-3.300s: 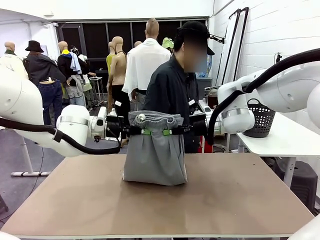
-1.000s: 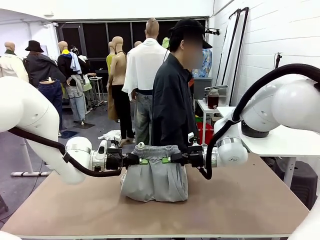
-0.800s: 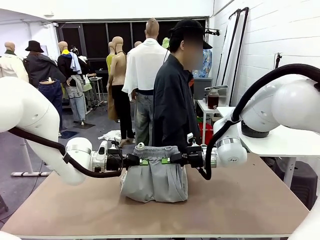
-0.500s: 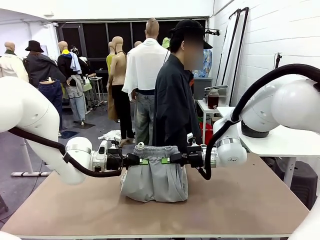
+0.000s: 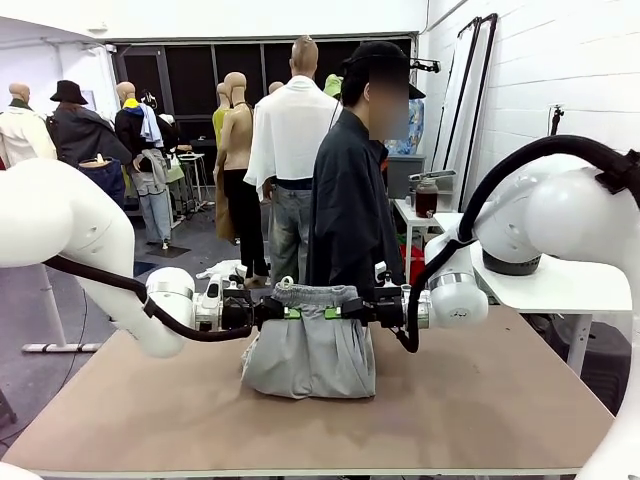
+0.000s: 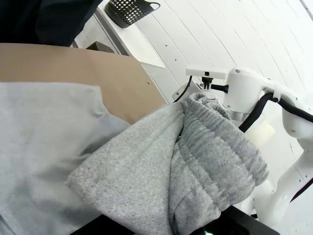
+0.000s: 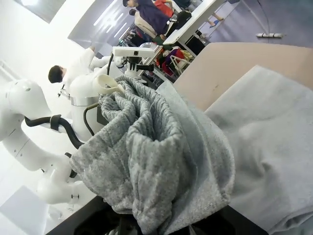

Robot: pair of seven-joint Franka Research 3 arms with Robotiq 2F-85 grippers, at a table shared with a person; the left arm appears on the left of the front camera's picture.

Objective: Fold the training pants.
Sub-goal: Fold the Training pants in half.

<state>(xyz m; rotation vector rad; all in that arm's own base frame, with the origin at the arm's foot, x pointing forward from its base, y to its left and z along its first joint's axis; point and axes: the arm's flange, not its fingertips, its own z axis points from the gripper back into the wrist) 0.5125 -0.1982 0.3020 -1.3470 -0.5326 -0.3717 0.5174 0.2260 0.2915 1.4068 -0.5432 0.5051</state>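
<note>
A: Grey jersey, one item: the training pants [image 5: 311,345]. Position?

B: Hung between the two end effectors by the gathered waistband, lower part bunched on the brown tabletop [image 5: 480,400] below them. The cloth hangs in vertical folds from the band.

A: Left end effector [image 5: 277,312]?

B: Clenched on the waistband's left end, fingers level and pointing toward the middle, green pad showing at the cloth. In the left wrist view the ribbed band bulges out just ahead of the fingers [image 6: 221,224], with flat grey fabric spread beyond.

A: Right end effector [image 5: 345,312]?

B: Clenched on the waistband's right end, facing its partner across the band. The right wrist view has the gathered band crumpled directly ahead and a smooth panel of the pants [image 7: 254,147] lying off to one side.

A: Other entries?

B: A person in a dark shirt [image 5: 348,210] stands just behind both end effectors, at the tabletop's far edge. A black mesh basket [image 6: 131,10] sits on a white side table, well beyond the right end effector.
</note>
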